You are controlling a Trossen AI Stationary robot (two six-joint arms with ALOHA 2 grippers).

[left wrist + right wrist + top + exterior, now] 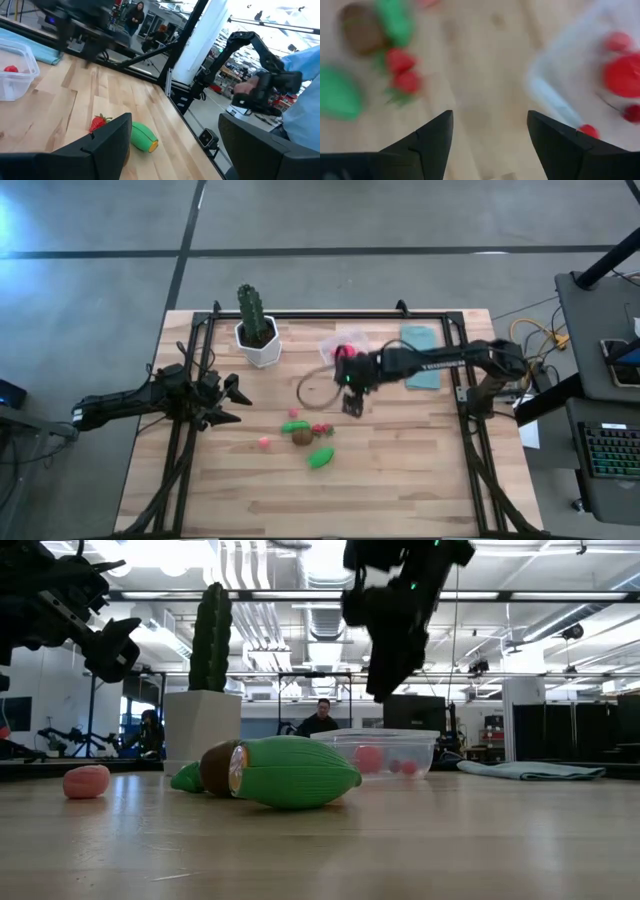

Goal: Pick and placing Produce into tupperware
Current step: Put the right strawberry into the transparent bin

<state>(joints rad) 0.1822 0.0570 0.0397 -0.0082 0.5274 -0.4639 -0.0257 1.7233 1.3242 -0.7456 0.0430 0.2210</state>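
Note:
The produce lies in a loose group near the table's middle: a green piece, a brown ball, red strawberries, a second green piece and a pink piece. The clear tupperware stands farther back with red pieces inside. My right gripper hangs open above bare wood between the tupperware and the strawberries, pointing steeply down, nothing between its fingers. My left gripper stands open and level at the table's left side.
A tall green cactus in a white pot stands at the back left. A light blue cloth lies at the back right. A thin brown cable loops from my right arm above the table. A black frame borders the table.

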